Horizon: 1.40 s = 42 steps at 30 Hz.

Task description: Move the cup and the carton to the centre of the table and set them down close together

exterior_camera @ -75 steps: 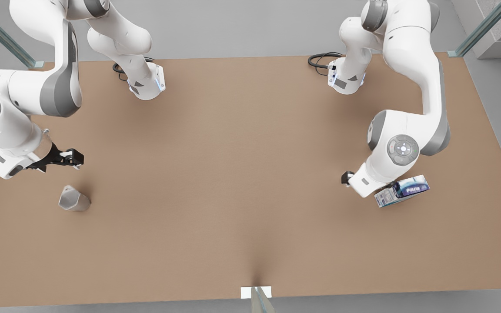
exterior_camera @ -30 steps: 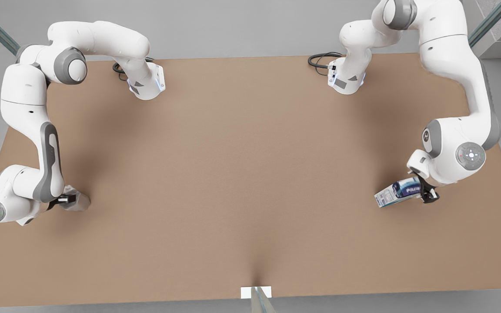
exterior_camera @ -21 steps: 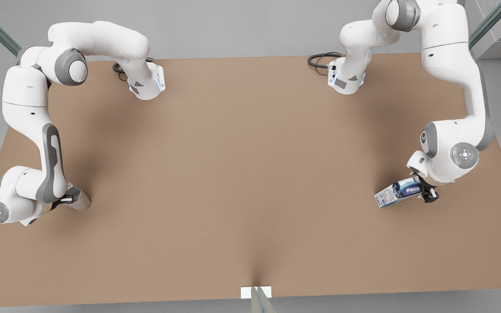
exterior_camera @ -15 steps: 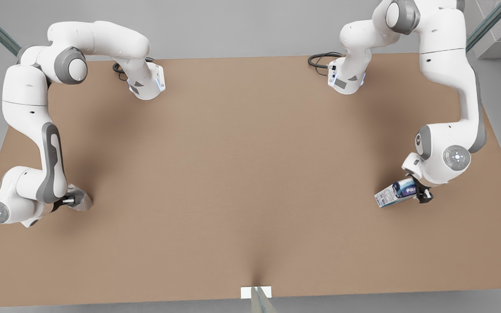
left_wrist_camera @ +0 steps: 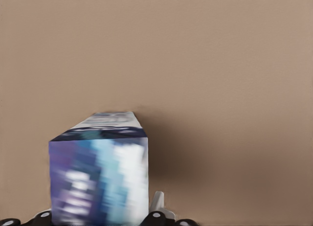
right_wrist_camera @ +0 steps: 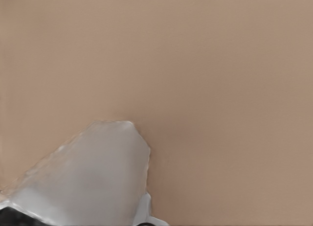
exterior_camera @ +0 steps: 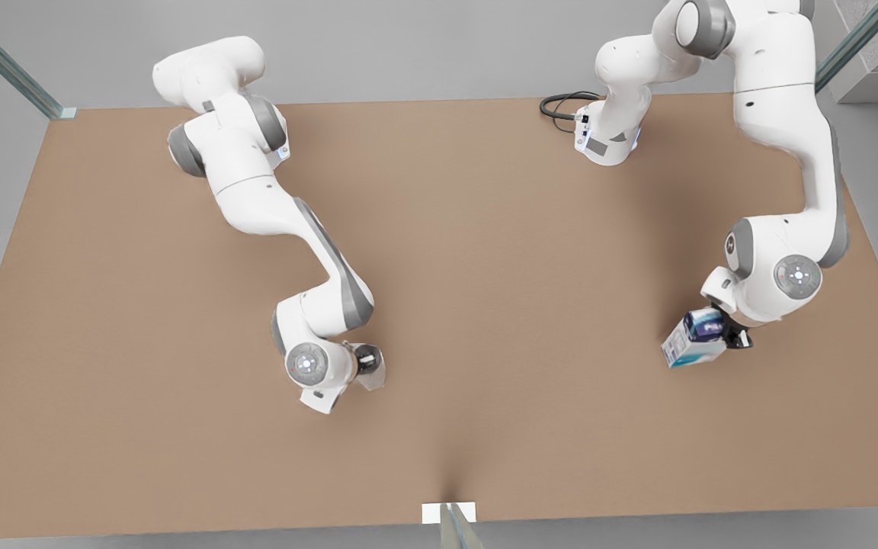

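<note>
The white and dark blue carton (exterior_camera: 692, 345) hangs tilted near the front view's right edge of the brown table (exterior_camera: 485, 252). My left gripper (exterior_camera: 725, 335) is shut on one end of it. In the left wrist view the carton (left_wrist_camera: 100, 172) stands out from between the fingers over bare tabletop. The pale grey faceted cup (exterior_camera: 374, 372) is near the table's middle, slightly toward the front view's left, with my right gripper (exterior_camera: 366, 358) shut on it. The right wrist view has the cup (right_wrist_camera: 88, 177) jutting from the fingers above the table.
A white arm base (exterior_camera: 607, 141) with a black cable (exterior_camera: 561, 103) stands at the back right. The other arm (exterior_camera: 256, 191) reaches across the table from the back left. A small white marker (exterior_camera: 449, 512) sits at the front edge.
The right gripper has carried the cup from the front view's left edge to near the middle. The left gripper has tipped the carton up from lying flat; it stays near the right edge.
</note>
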### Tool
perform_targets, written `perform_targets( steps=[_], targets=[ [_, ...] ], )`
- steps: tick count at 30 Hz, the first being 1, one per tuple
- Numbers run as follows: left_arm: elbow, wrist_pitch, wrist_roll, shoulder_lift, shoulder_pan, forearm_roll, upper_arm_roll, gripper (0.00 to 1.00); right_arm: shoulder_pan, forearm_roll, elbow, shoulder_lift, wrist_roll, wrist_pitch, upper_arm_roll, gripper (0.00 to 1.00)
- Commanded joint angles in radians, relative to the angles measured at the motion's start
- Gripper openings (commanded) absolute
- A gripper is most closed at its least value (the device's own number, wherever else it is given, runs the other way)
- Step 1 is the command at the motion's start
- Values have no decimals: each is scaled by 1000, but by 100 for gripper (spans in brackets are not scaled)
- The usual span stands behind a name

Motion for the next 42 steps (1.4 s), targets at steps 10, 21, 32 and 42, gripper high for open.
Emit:
perform_targets(
  steps=[10,21,32,42],
  targets=[
    [121,-268,-187,-61,-4,-6,-176,42,143,171,101,93,48,72,-142,68],
    [122,-280,-208,-61,-8,-1,-193,42,144,171,102,98,41,126,-149,100],
    [136,-328,-251,-75,-22,5,-221,42,155,171,99,92,45,115,-148,100],
    [210,-480,-527,-75,-105,14,-382,42,23,34,-125,-324,-7,-242,-153,100]
  ],
)
